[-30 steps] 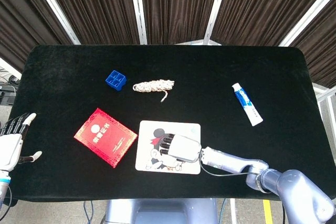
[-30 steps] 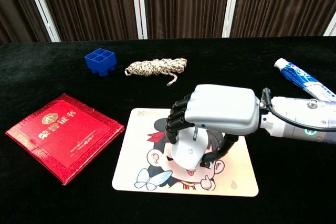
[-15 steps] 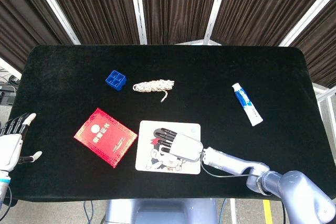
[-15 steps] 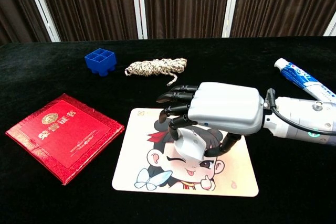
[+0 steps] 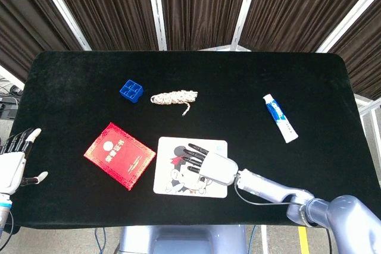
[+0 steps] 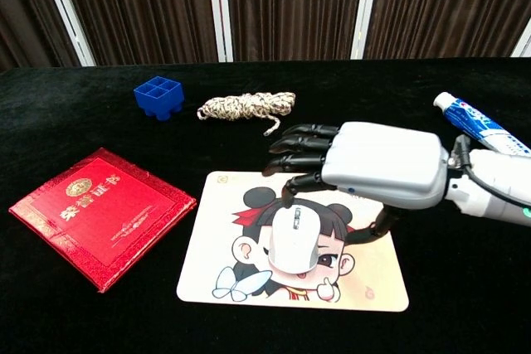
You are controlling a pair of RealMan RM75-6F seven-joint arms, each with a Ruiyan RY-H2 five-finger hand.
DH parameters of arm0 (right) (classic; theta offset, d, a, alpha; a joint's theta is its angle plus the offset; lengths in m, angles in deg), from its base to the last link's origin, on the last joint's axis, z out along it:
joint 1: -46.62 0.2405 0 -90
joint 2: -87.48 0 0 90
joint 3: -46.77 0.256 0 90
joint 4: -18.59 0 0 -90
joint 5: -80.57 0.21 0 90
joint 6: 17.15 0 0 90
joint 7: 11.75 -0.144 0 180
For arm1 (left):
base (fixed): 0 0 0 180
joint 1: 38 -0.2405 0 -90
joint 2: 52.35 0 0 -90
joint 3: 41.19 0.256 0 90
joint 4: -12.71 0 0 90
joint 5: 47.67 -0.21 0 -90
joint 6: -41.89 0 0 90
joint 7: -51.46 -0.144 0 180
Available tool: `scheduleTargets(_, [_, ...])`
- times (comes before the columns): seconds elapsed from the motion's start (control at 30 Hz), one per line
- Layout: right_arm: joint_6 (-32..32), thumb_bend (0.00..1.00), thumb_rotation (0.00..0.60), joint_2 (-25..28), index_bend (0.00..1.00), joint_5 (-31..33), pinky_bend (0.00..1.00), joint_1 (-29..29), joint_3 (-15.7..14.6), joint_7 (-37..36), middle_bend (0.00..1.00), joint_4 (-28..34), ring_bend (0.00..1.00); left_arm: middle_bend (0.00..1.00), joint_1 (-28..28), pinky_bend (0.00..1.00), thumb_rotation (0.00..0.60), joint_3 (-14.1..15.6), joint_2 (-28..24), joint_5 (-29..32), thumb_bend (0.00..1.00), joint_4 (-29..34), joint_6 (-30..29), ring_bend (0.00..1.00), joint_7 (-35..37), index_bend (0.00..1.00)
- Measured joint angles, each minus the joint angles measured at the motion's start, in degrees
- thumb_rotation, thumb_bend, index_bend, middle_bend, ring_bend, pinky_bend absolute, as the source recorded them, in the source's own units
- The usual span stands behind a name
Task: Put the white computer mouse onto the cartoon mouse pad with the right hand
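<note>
White computer mouse [image 6: 294,240] lies on the cartoon mouse pad [image 6: 365,275], near pad centre. My right hand [image 6: 383,173] hovers above the pad's right side, fingers [image 6: 300,140] spread wide, holding nothing.

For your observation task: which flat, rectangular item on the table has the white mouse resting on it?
The cartoon mouse pad, with the white mouse on it; the red booklet carries nothing.

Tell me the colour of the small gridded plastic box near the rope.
The small gridded plastic box is blue, clearest in the chest view.
</note>
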State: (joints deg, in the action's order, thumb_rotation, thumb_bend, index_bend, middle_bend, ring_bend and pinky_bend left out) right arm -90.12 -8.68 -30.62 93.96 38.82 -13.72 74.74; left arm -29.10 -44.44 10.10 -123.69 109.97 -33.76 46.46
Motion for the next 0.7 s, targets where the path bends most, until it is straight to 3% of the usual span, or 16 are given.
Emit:
scheduleTargets(0.27, [0.4, 0.15, 0.600, 4.8, 0.24, 6.3, 0.00, -4.0, 1.7, 5.1, 0.02, 4.6, 0.00, 0.00, -0.1, 0.00, 0.600, 0.1, 0.0, -0.8, 0.18, -0.2, -0.5, 0.00, 0.6, 0.00])
scheduleTargets(0.53, [1.2, 0.15, 0.600, 11.2, 0.10, 21.8, 0.00, -12.4, 5.1, 10.3, 0.00, 14.5, 0.00, 0.00, -0.2, 0.00, 0.600, 0.4, 0.2, -2.3, 0.18, -0.8, -1.3, 0.00, 1.0, 0.00])
scheduleTargets(0.7, [1.3, 0.15, 0.600, 17.8, 0.01, 32.2, 0.00, -17.8, 7.0, 13.2, 0.00, 25.7, 0.00, 0.00, -0.3, 0.00, 0.600, 0.5, 0.5, -3.2, 0.18, -1.3, -2.1, 0.00, 0.6, 0.00])
